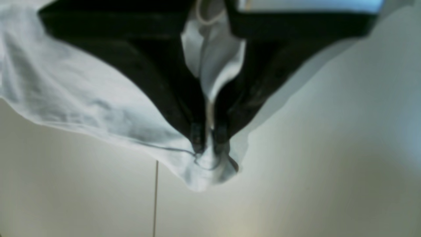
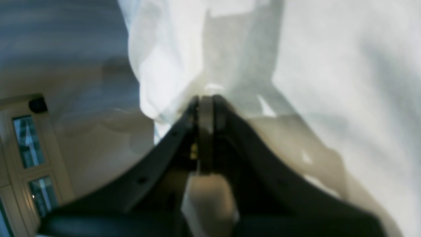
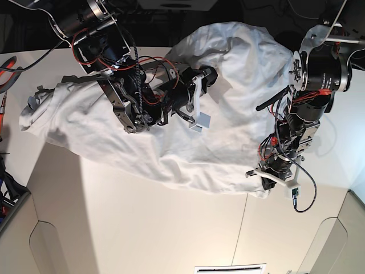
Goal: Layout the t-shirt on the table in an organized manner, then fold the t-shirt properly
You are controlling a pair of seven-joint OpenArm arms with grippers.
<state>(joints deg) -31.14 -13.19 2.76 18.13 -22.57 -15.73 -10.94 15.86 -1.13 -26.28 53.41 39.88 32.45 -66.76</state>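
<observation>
The white t-shirt point(image 3: 171, 148) is spread loosely across the back half of the white table point(image 3: 142, 228), bunched and wrinkled. My left gripper point(image 3: 265, 184), on the right of the base view, is shut on a corner of the shirt's edge. In the left wrist view the black fingers point(image 1: 197, 131) pinch the cloth point(image 1: 82, 95) just above the table point(image 1: 312, 164). My right gripper point(image 3: 212, 73) is shut on the shirt's upper part. In the right wrist view its tips point(image 2: 205, 98) are closed on the cloth point(image 2: 345, 82). The collar and sleeves are hard to make out.
A thin dark seam point(image 1: 155, 197) runs across the table below the held corner. Red-handled tools point(image 3: 4, 68) lie at the table's left edge. Cables hang from both arms. A white vent-like panel point(image 3: 231, 268) sits at the front edge.
</observation>
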